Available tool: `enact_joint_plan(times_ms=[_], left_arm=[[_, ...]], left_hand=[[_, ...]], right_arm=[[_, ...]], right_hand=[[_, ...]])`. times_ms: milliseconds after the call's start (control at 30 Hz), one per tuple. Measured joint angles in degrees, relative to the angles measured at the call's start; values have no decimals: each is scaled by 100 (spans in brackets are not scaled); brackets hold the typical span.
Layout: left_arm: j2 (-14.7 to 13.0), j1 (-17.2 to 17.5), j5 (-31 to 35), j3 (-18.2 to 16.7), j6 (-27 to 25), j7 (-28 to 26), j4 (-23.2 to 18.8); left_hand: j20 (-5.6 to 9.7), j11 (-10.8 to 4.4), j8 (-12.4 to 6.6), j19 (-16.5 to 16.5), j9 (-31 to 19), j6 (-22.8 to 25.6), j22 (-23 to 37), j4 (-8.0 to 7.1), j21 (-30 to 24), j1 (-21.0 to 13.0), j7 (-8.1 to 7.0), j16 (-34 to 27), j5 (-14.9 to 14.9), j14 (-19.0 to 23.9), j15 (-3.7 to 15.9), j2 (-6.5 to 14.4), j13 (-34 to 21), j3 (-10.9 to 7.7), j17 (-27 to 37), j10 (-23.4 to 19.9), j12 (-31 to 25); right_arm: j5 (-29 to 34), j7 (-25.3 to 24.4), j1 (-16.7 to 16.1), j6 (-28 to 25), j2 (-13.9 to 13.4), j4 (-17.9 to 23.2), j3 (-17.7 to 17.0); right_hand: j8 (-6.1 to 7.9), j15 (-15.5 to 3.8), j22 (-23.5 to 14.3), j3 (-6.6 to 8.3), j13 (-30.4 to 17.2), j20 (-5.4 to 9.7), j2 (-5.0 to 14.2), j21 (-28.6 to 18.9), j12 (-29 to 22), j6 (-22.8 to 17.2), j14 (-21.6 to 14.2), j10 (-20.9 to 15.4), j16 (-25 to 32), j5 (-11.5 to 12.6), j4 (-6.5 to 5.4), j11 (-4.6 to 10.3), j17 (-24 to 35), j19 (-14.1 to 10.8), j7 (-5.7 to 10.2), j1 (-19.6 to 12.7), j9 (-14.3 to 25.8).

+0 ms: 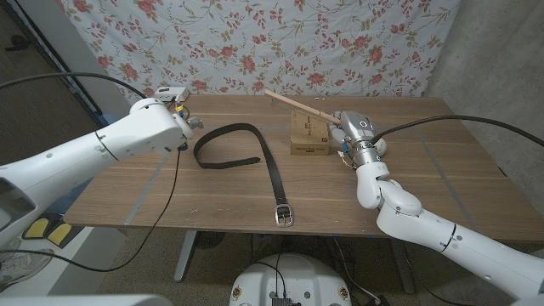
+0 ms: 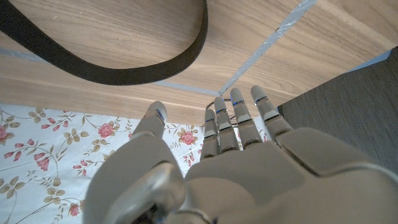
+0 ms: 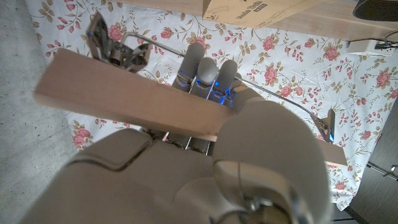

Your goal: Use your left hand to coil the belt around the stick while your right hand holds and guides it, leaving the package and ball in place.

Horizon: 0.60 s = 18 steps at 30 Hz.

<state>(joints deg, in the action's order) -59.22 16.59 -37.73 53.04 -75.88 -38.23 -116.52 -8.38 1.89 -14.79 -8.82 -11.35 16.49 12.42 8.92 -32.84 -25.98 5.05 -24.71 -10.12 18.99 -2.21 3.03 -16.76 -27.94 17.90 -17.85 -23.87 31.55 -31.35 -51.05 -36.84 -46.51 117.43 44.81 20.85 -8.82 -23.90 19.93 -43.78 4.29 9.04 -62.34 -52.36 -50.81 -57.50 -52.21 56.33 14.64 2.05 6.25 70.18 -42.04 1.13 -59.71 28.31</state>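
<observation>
Black leather belt (image 1: 242, 160) is lying uncoiled on the desk (image 1: 442, 174) as the right hand (image 1: 357, 136) is gripping the stick (image 1: 297, 104) beside the package (image 1: 308, 134) and the left hand (image 1: 174, 123) is hovering empty, fingers apart, coiling apparently not begun.

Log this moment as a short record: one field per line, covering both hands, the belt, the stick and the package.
left hand: open, fingers spread, near the belt's looped end, not touching it
right hand: grips the stick
stick: held tilted, free end rising over the package toward the far left
belt: lies uncoiled on the table, loop on the left, strap running to the near edge
buckle: at the table's near edge
package: cardboard box, beside the right hand
table: wooden
ball: cannot tell
</observation>
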Motion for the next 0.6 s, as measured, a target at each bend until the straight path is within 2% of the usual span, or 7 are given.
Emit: enact_joint_plan(times_ms=[33,67,200,233,467,500,600], left_arm=[[-8,-190,0,212,0,0,57],[-8,-210,-852,234,-178,-845,62],[4,-1017,-1673,1075,-264,-1547,293],[8,-1062,-1773,1121,-274,-1612,307],[220,-2125,-3125,2234,-346,-2181,781],[228,-2151,-3304,2262,-358,-2224,794],[403,-2662,-3885,2827,-368,-2334,1088]], left_hand=[[0,-4,0,-56,0,57,0,1,-10,-22,11,-44,0,52,8,-22,-10,21,23,-58,-30],[16,-22,0,-86,0,104,0,-6,-23,-21,18,-82,0,101,19,-21,-24,41,42,-99,-51],[31,-38,0,-163,0,178,0,9,-45,-59,8,-159,0,141,58,-59,-48,56,87,-161,-95],[31,-25,0,-162,0,194,0,23,-45,-59,8,-164,0,153,70,-59,-64,70,87,-174,-112],[31,-66,43,-224,0,225,-1,33,-88,-119,38,-230,0,202,59,-119,-95,128,140,-216,-117],[30,-66,43,-224,0,225,-1,33,-88,-119,38,-241,0,202,59,-119,-95,128,139,-216,-140],[34,-33,43,-227,1,298,-1,38,-110,-119,47,-286,0,251,78,-120,-116,170,165,-249,-160]], right_arm=[[21,23,0,38,0,0,0],[29,34,-136,55,48,-50,-210],[88,113,-230,203,93,-99,-368],[91,120,-240,213,98,-106,-386],[138,212,-348,431,163,-195,-602],[138,214,-359,437,170,-207,-628],[141,243,-388,530,193,-246,-696]], right_hand=[[0,0,0,0,0,0,0,0,0,0,0,-2,0,0,0,1,0,0,0,0,15],[0,0,0,0,0,0,0,0,0,0,0,-11,0,0,0,11,0,0,0,0,21],[0,0,27,0,0,0,-1,-45,0,0,0,-13,0,0,0,12,0,0,0,-1,27],[0,0,27,0,0,12,-1,-49,0,0,0,-13,0,0,0,12,0,12,0,-1,27],[0,0,53,0,0,-13,-1,-129,0,0,0,-21,0,23,0,20,-1,54,0,-1,50],[0,0,54,0,0,-13,-1,-133,0,0,0,-21,0,23,0,20,-1,54,0,-1,51],[0,0,54,0,0,-13,-1,-160,0,0,0,-21,0,23,0,20,-1,54,0,-1,51]])
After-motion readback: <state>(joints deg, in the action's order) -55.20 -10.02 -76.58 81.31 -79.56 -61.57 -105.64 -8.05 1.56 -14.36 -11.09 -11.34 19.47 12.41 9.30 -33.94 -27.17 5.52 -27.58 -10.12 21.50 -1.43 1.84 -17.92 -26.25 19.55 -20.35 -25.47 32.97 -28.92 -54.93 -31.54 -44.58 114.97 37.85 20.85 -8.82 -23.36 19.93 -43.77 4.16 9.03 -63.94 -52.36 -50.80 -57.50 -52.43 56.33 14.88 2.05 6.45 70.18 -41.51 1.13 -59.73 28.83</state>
